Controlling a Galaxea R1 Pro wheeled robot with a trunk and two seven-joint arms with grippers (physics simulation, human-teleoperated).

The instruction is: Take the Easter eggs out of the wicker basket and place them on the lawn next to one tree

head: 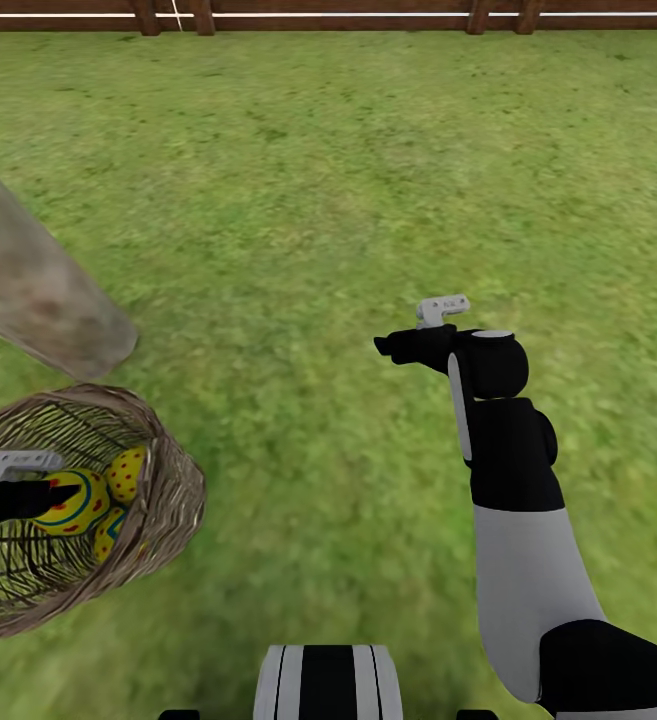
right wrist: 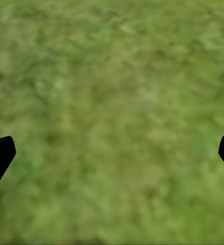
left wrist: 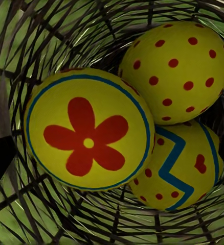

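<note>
Left pincer (head: 63,492): inside wicker basket (head: 173,500), spread wide, tips flanking flower-painted egg (left wrist: 89,130), directly ahead along approach line, blunt end facing. Dotted egg (left wrist: 176,71) and zigzag egg (left wrist: 181,168): deeper, touching the first. All three Easter eggs in basket on lawn (head: 318,200). Tree (head: 38,285): trunk base just beyond basket. Right pincer (head: 383,345): wide, empty, over grass, well apart.
</note>
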